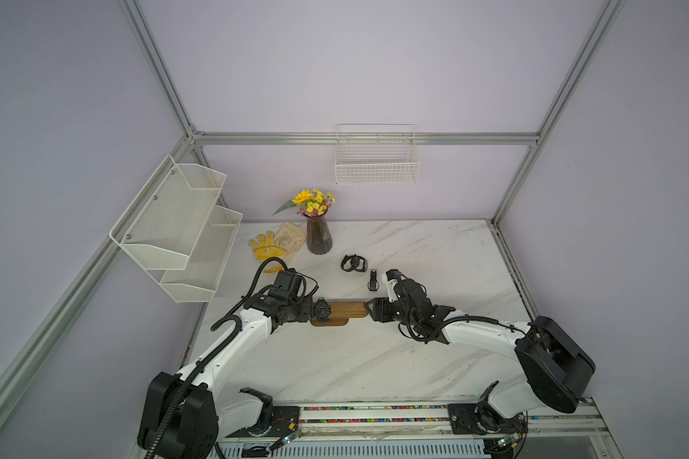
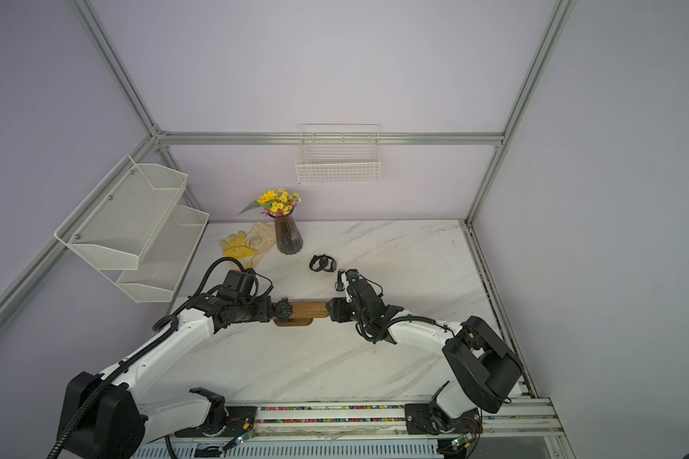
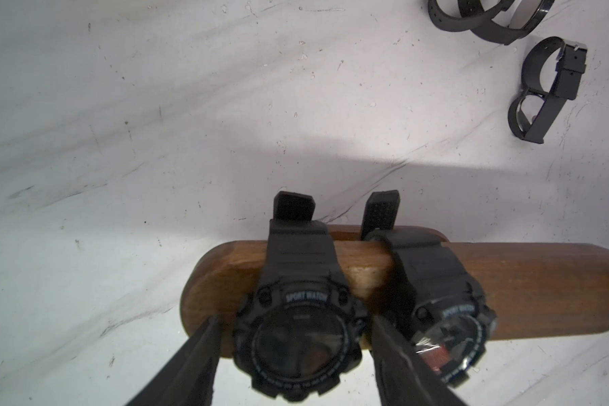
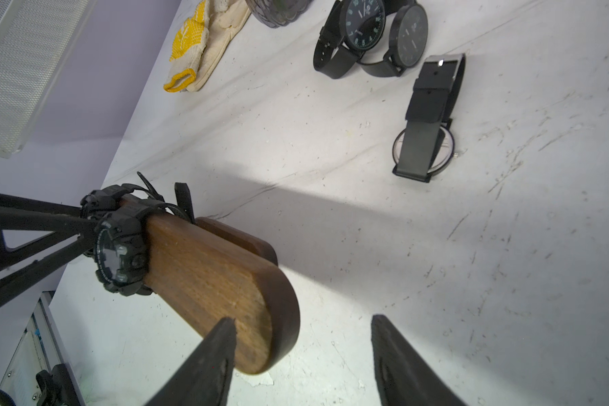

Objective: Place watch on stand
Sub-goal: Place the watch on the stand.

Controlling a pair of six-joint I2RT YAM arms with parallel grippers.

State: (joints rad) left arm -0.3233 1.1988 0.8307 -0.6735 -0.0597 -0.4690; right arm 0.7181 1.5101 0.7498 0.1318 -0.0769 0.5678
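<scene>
1. Left wrist view: chunky black plastic sport watch (image 3: 296, 298) sits strapped round the long brown wooden stand (image 3: 542, 291), mid-desk (image 1: 374, 357); the left gripper (image 3: 296, 318) straddles it, released.
2. Empty, the right gripper (image 4: 302, 320) gapes at the stand's end.
3. Likely light, with a stiff case; grasp its sides.

Bench (image 1: 374, 357) open on near side of stand (image 1: 347, 308). Far side cluttered: loose watches (image 1: 354, 263), vase (image 1: 319, 238), gloves (image 1: 265, 248). Stand's left end taken by two sport watches (image 3: 296, 334); right half bare, reachable from above.

Overhead pair; wrist views near stand (image 3: 507, 281)
</scene>
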